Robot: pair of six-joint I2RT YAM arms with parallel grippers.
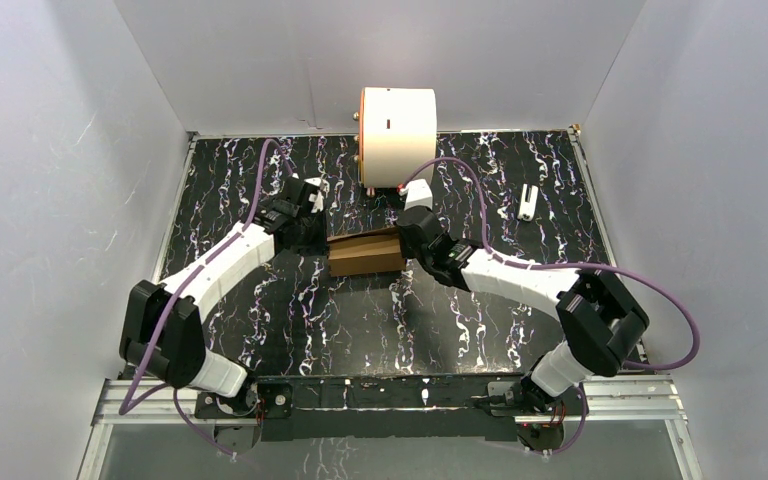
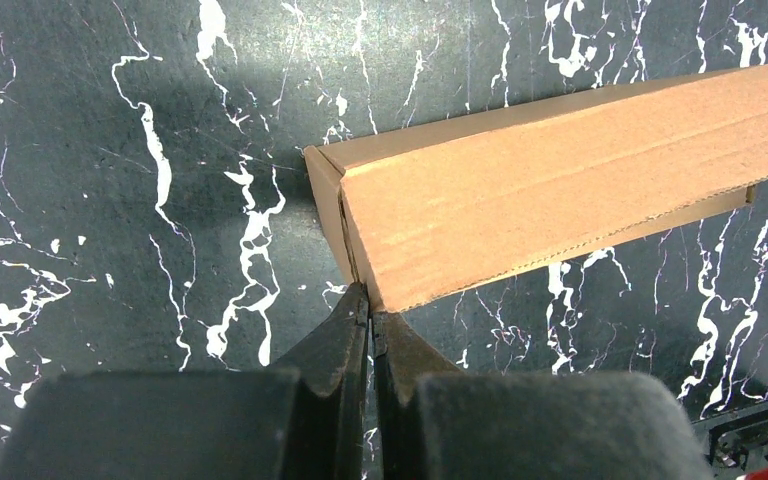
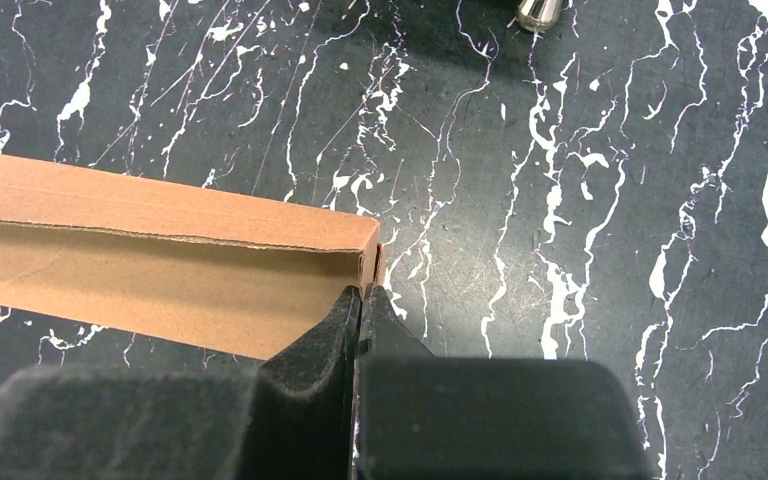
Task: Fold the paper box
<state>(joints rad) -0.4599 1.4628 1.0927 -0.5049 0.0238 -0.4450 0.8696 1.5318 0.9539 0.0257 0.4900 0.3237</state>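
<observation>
The paper box (image 1: 365, 252) is an open long brown carton lying on the marbled black table, between the two arms. My left gripper (image 1: 325, 236) is shut, and its tips (image 2: 370, 300) touch the near corner of the box's left end (image 2: 560, 190); nothing shows between the jaws. At the opposite end my right gripper (image 1: 407, 246) has its jaws pressed together (image 3: 363, 290) at the bottom of the box's end wall (image 3: 140, 270), and the thin cardboard edge runs down into the tips.
A large white cylinder with an orange rim (image 1: 398, 135) stands just behind the box, one of its metal feet (image 3: 538, 10) showing in the right wrist view. A small white object (image 1: 528, 203) lies at the back right. White walls enclose three sides.
</observation>
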